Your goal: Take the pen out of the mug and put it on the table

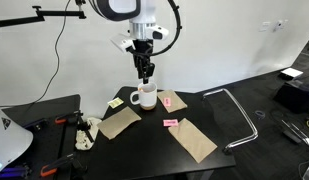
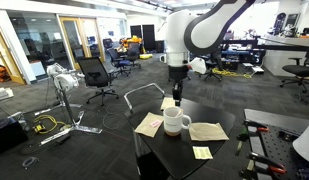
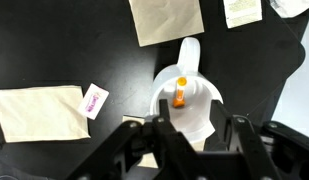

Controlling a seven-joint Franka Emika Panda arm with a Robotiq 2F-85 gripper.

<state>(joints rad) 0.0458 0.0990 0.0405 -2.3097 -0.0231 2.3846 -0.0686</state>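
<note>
Your claw hangs partly open just above the white cylindrical ceramic mug, both fingers over its opening. The short, thin orange pen stands inside that mug, below your fingertips, on the black flat-topped table.

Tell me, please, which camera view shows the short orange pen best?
The wrist view: it looks straight down into the white ceramic mug, where the short orange pen stands out. Both exterior views show the mug side-on; only the pen's top can be made out, small, at the rim.
</note>
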